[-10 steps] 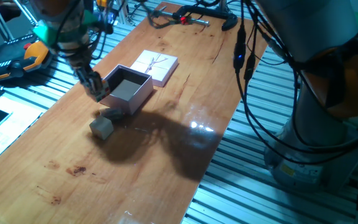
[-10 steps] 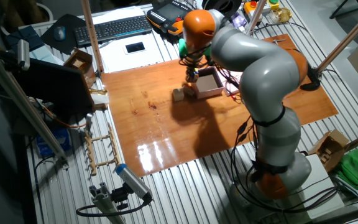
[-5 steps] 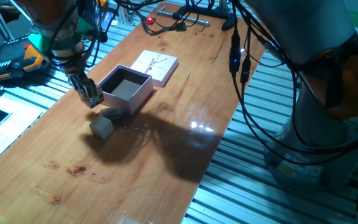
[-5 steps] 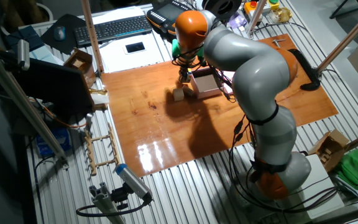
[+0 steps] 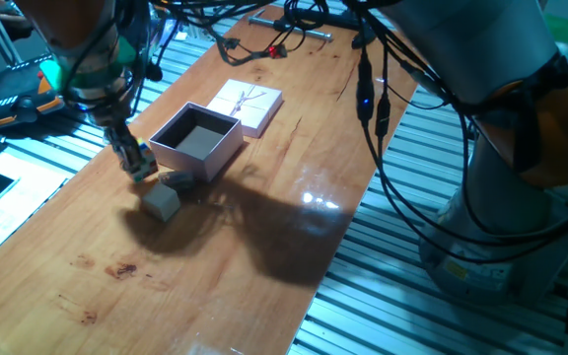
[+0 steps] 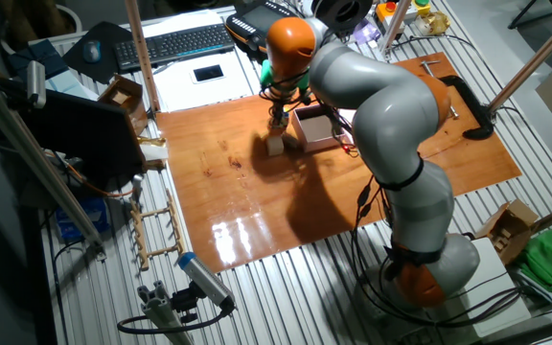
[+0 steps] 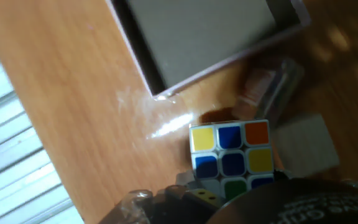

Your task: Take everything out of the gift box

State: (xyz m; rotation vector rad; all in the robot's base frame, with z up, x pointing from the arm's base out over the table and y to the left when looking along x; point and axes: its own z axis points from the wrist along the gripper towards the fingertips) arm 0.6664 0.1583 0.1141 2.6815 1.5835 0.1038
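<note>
The pale-pink gift box stands open on the wooden table, and the brownish inside that shows holds nothing. My gripper hangs just left of the box, low over the table, shut on the small multicoloured puzzle cube. A beige-grey cube block sits on the table in front of the box. Between block and box lies a small chunky dark-grey, see-through piece. In the other fixed view the gripper is beside the box, right above the block.
The flat pink lid with a string bow lies just behind the box. Cables and tools lie at the far end of the table. A keyboard and slatted metal surround the board.
My gripper has moved from the box's left wall outward and toward the table's front, carrying the puzzle cube away from the box and lower over the table.
</note>
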